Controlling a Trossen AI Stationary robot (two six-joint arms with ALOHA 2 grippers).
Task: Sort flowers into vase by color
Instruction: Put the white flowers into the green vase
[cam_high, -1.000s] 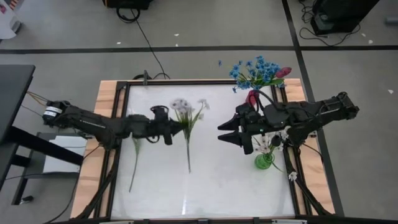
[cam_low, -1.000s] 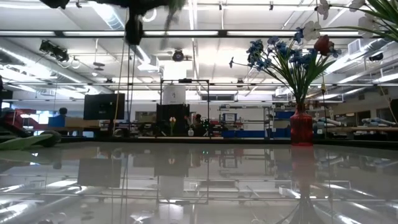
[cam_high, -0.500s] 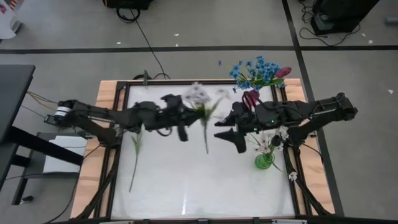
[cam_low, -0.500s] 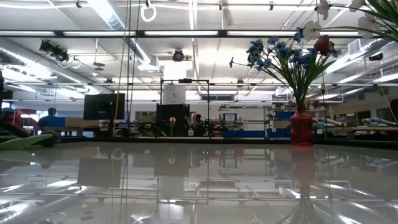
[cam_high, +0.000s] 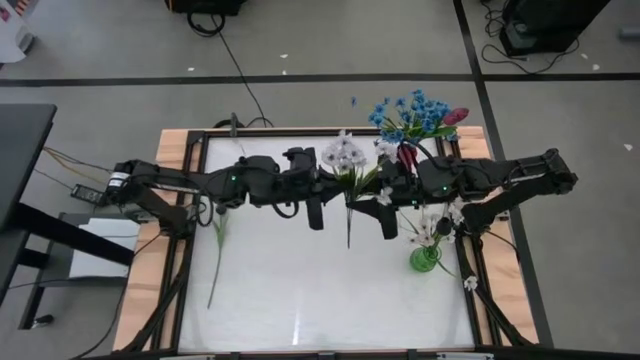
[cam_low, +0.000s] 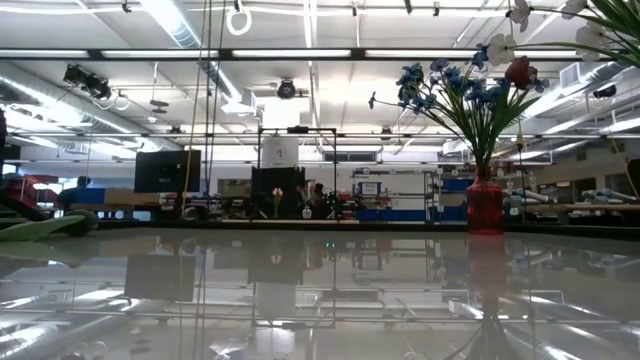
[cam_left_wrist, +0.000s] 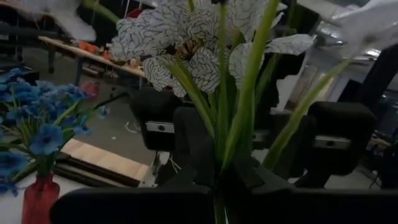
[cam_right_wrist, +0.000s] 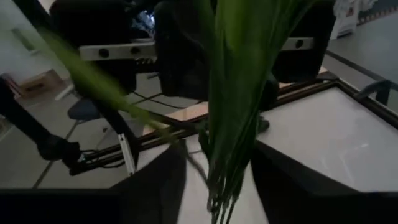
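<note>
A bunch of white flowers with veined petals and green stems is up in the air over the table's far middle. My left gripper is shut on it. My right gripper faces it from the right, open. Its two fingers stand either side of the stems, and I see no touch. A red vase with blue flowers stands at the far right. A green vase with white flowers stands near the right edge. One long-stemmed flower lies flat on the table at the left. My left gripper pinches the bunch's green stems between its two fingers, a little below the blossoms. The fingers come in about level from the table's left and lie across the stems. The bunch stands roughly upright, lifted clear, with its stem ends hanging below the fingers.
The white tabletop sits inside a black frame on wooden boards. In the low view the red vase and its blue flowers rise at the right, with a workshop room behind.
My left gripper has risen and gone toward the table's right and far edge, up to my right gripper, rolling its wrist. The white bunch has gone with it, lifted higher, so that its stems now stand between my right gripper's fingers. My right arm has kept its place.
</note>
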